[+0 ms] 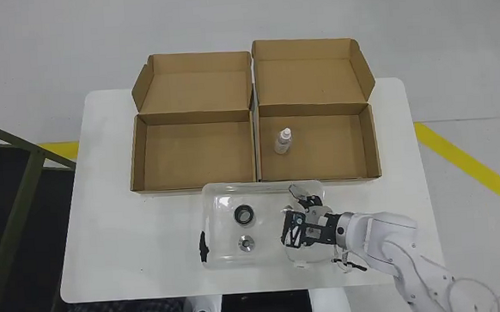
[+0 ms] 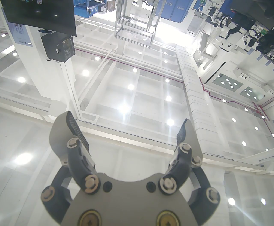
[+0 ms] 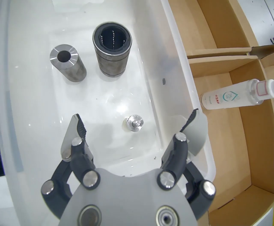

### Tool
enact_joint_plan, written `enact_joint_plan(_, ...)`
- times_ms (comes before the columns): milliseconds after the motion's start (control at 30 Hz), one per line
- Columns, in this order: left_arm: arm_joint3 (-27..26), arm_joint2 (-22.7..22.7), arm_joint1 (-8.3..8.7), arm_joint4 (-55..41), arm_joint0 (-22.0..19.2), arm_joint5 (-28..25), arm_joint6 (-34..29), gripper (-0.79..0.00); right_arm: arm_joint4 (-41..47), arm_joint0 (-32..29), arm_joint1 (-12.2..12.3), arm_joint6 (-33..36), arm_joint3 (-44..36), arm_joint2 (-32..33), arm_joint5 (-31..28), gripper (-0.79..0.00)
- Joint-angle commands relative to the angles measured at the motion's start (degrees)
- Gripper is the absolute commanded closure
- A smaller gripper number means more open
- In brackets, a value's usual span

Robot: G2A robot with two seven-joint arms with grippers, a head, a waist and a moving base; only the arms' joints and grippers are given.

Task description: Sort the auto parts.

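A clear plastic bin (image 1: pixel 260 185) at the table's front holds the metal parts. A linear bearing (image 1: pixel 245 214) (image 3: pixel 112 55) stands on end beside a smaller steel sleeve (image 1: pixel 247 242) (image 3: pixel 68 62). A little round metal part (image 3: pixel 134 123) lies on the bin floor near the bin's wall. My right gripper (image 1: pixel 294 222) (image 3: pixel 136 119) hangs open over the bin's right part, its jaws either side of that little part and above it, holding nothing. My left gripper (image 2: pixel 127 128) is open, empty and aimed up at the ceiling.
Two open cardboard boxes stand behind the bin: the left box (image 1: pixel 194 155) and the right box (image 1: pixel 336 151) (image 3: pixel 235 139). A small white bottle (image 1: pixel 283 141) (image 3: pixel 233 97) stands in the right box. A black clip (image 1: pixel 203 245) sits on the bin's left end.
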Motion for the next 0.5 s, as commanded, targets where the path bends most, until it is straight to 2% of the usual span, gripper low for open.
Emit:
enact_joint_plan(0, 0.0, 0.0, 0.0, 0.0, 0.0, 0.0, 0.0, -0.785, -0.35, 0.42, -0.04, 0.9, 0.67, -0.78, -0.13, -0.677)
enact_joint_plan(200, 0.0, 0.0, 0.0, 0.0, 0.0, 0.0, 0.0, -0.785, -1.13, 1.71, -0.2, 2.86, 2.14, -2.68, -0.11, -0.557)
enact_joint_plan(333, 0.0, 0.0, 0.0, 0.0, 0.0, 0.0, 0.0, -0.785, -1.34, 2.28, -0.27, 3.63, 2.97, -3.43, 0.3, -0.385)
enact_joint_plan(467, 0.0, 0.0, 0.0, 0.0, 0.0, 0.0, 0.0, -0.785, -1.32, 2.8, -0.33, 3.97, 3.44, -3.99, 0.62, -0.332)
